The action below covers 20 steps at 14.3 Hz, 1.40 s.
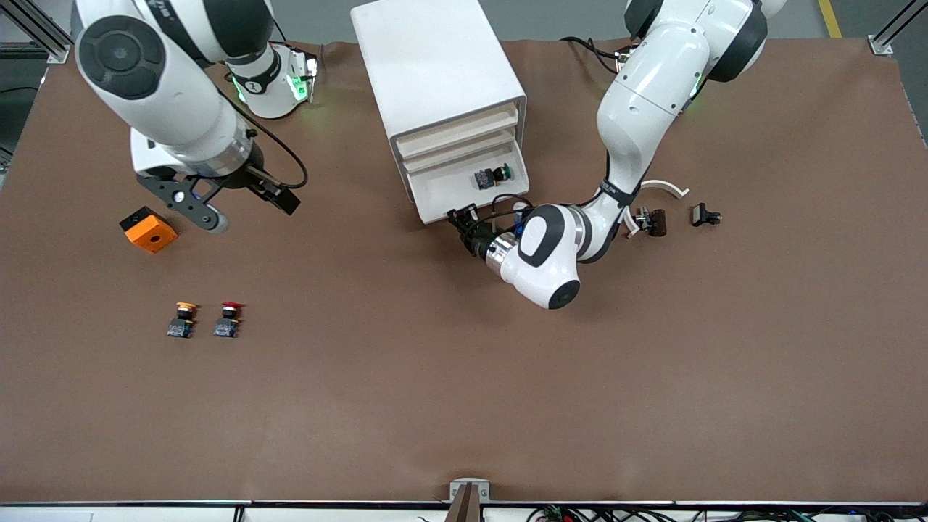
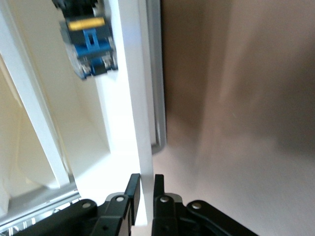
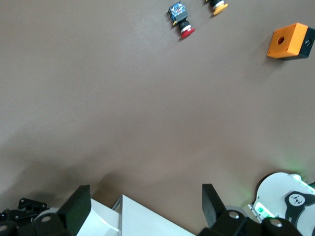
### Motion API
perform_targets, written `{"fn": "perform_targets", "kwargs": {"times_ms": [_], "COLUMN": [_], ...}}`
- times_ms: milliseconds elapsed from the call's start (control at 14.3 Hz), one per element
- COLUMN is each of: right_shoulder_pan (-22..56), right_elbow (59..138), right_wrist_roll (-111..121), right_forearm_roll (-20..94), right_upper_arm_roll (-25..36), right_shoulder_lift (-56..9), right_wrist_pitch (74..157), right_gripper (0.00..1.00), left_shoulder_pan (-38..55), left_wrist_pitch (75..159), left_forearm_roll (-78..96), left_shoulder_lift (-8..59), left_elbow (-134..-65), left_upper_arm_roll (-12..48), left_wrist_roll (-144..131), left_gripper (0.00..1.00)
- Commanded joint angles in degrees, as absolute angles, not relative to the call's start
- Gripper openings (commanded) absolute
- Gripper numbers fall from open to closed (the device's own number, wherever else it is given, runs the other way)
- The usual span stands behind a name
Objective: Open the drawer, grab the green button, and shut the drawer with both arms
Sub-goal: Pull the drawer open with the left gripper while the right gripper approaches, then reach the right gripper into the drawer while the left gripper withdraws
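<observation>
Presently, the white cabinet [image 1: 442,87] stands at the middle of the table [image 1: 464,406], close to the robots' bases, with its lowest drawer [image 1: 464,190] pulled out toward the front camera. The button [image 1: 493,176] with the green cap lies on its side inside that open drawer, toward the left arm's end of it. In the left wrist view the button's blue base [image 2: 91,46] shows within the drawer's cream interior.

The left gripper [image 1: 464,226] is low at the drawer's front edge. In the left wrist view its fingers [image 2: 132,195] are nearly closed, pinching the thin white front wall of the drawer [image 2: 140,123] between them.

The right gripper [image 1: 239,206] hangs over bare table toward the right arm's end, with its fingers [image 3: 78,209] spread wide and nothing between them. That arm is moving.

An orange box [image 1: 148,230] with a round hole sits on the table beside the right gripper. Nearer the front camera, an orange-capped button [image 1: 181,320] and a red-capped button [image 1: 228,320] lie side by side. Toward the left arm's end, a dark brown part [image 1: 652,221] and a small black part [image 1: 705,215] rest near a curved white piece [image 1: 663,186].
</observation>
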<state>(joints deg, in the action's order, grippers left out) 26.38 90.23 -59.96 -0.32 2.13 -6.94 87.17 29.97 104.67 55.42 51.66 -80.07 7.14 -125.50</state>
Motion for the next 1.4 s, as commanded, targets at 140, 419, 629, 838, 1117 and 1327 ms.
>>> {"fn": "perform_targets", "kwargs": {"times_ms": [140,419,629,838,1117,1327], "right_shoulder_pan": [29.18,32.51,36.81,41.82,46.57,48.69], "right_elbow": [87.45,87.19,87.19,87.1,85.61,82.71], "right_wrist_roll": [-68.54,-75.83,-84.17,-93.67,-102.11,-108.79], "right_forearm_roll": [0.96,0.97,0.97,0.79,0.79,1.58], "right_upper_arm_roll": [2.64,2.64,2.64,2.64,2.64,2.55], "right_shoulder_lift": [-10.45,-13.44,-16.16,-19.59,-23.81,-27.5], "right_wrist_pitch": [87.1,90.87,93.5,96.76,98.61,98.7], "right_gripper": [1.0,1.0,1.0,1.0,1.0,1.0], "left_shoulder_pan": [29.97,29.88,28.92,25.76,23.83,23.2], "left_wrist_pitch": [109.51,108.99,105.05,100.38,97.04,96.15], "left_forearm_roll": [56.25,55.9,53.71,49.77,39.84,25.28], "left_shoulder_lift": [52.56,51.33,49.84,48.7,42.73,35.89], "left_elbow": [-76.82,-74.8,-71.99,-68.83,-68.38,-68.64], "left_upper_arm_roll": [6.07,3.09,0.36,-0.79,-0.7,-0.62], "left_wrist_roll": [-125.07,-125.07,-124.72,-124.54,-115.78,-105.35], "left_gripper": [0.2,0.36,1.0,1.0,1.0,1.0]}}
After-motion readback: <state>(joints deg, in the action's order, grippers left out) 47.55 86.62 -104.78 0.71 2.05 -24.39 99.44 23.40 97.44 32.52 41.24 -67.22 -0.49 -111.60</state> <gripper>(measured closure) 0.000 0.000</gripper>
